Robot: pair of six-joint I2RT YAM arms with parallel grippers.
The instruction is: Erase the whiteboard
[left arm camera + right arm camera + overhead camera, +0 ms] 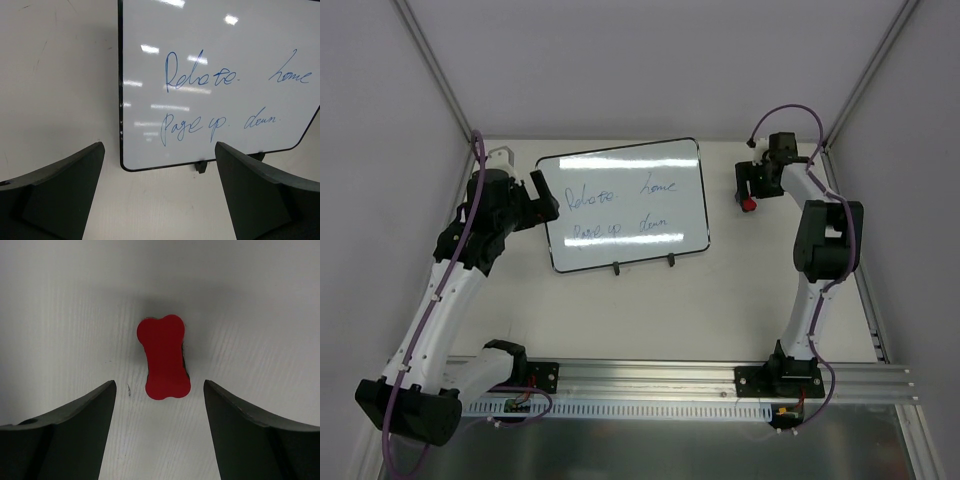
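Note:
The whiteboard (625, 205) stands at the back middle of the table, with a thin black frame, two small black feet at its near edge and blue handwriting in two lines. In the left wrist view the whiteboard (220, 75) fills the upper right. My left gripper (542, 198) is open and empty, just off the board's left edge; its midpoint (159, 150) lies over the board's near left corner. A small red bone-shaped eraser (164, 356) lies on the table. My right gripper (159, 390) is open above the eraser (750, 204), at the far right.
White walls and slanted metal posts close in the table at the back and sides. A metal rail (650, 385) carrying both arm bases runs along the near edge. Bare table surface lies between the whiteboard and the eraser.

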